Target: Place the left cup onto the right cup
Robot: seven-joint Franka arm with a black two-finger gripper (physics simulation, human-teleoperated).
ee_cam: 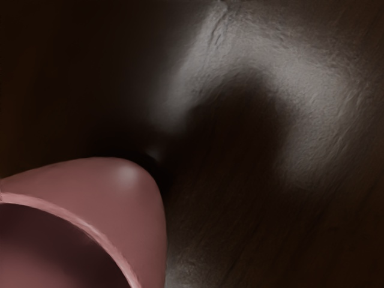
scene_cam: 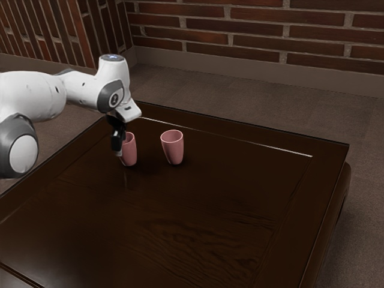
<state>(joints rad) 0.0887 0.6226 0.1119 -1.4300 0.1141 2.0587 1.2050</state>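
At the far left of the tabletop (scene_cam: 240,198), the left cup (scene_cam: 129,150) stands near the right cup (scene_cam: 172,146), apart from it. Both are mouth-up, probably so that one can nest into the other. The jaws hang at the left cup's left rim, seemingly for a wall grip. Whether they pinch it or stand spread, I cannot tell.
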